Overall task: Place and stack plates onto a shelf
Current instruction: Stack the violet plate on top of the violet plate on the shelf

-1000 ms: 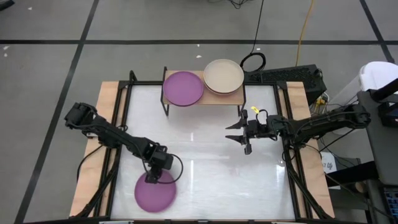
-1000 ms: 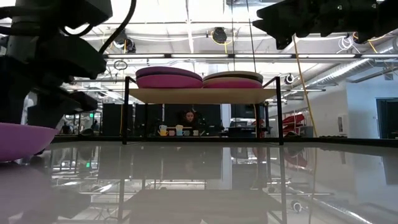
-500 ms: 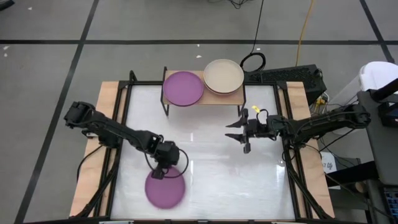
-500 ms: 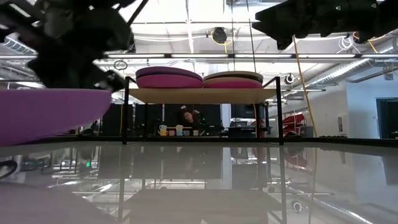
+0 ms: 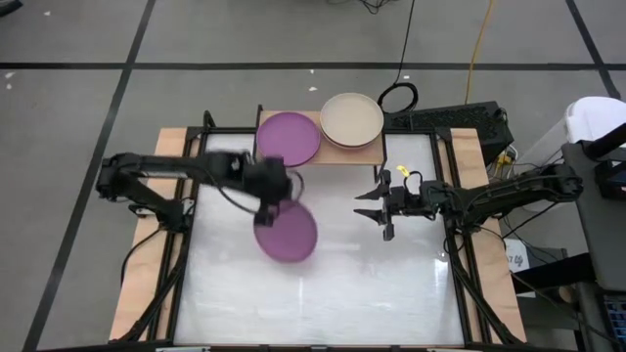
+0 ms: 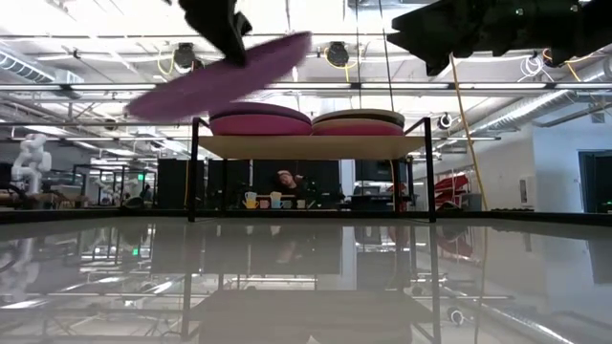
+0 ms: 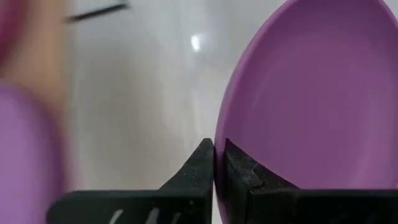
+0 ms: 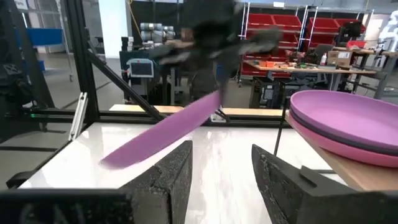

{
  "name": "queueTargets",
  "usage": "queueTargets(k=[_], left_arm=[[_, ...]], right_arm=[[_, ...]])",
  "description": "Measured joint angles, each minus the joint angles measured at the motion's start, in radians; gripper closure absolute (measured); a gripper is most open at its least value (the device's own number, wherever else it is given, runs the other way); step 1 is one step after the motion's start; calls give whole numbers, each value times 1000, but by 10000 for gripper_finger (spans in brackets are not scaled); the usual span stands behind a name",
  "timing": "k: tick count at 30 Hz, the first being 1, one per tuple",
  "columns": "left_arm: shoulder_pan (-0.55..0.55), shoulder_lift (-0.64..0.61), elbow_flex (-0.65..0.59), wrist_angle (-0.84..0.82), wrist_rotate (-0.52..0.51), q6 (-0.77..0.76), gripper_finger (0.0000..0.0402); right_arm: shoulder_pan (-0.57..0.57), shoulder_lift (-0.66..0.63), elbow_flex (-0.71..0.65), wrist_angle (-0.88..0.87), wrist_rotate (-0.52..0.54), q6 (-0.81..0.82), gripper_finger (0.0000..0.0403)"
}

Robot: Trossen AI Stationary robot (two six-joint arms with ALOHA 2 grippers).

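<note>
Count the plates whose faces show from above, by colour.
Purple plates: 2, the held purple plate in the left gripper and the stacked purple plate on the shelf
Beige plate: 1, on the shelf
Total: 3

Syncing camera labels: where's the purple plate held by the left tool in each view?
High view: carried purple plate mid-table, in front of the shelf.
Low view: plate tilted, up left, above the shelf top.
Left wrist view: plate fills the right side, rim clamped in the left tool.
Right wrist view: plate edge-on, centre-left.
Shared landmark: the shelf stack topped by a purple plate.
</note>
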Motion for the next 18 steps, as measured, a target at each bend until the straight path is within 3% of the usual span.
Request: queueTargets(k=[6, 11, 18], left_arm=[[219, -19, 196, -15, 1, 109, 390], [452, -22, 262, 74, 12, 70, 390], [732, 29, 264, 80, 188, -81, 390]], right_arm=[[0, -1, 0, -1, -3, 7, 257], [0, 0, 0, -1, -4, 9, 257], [0, 0, 0, -1, -4, 4, 257]])
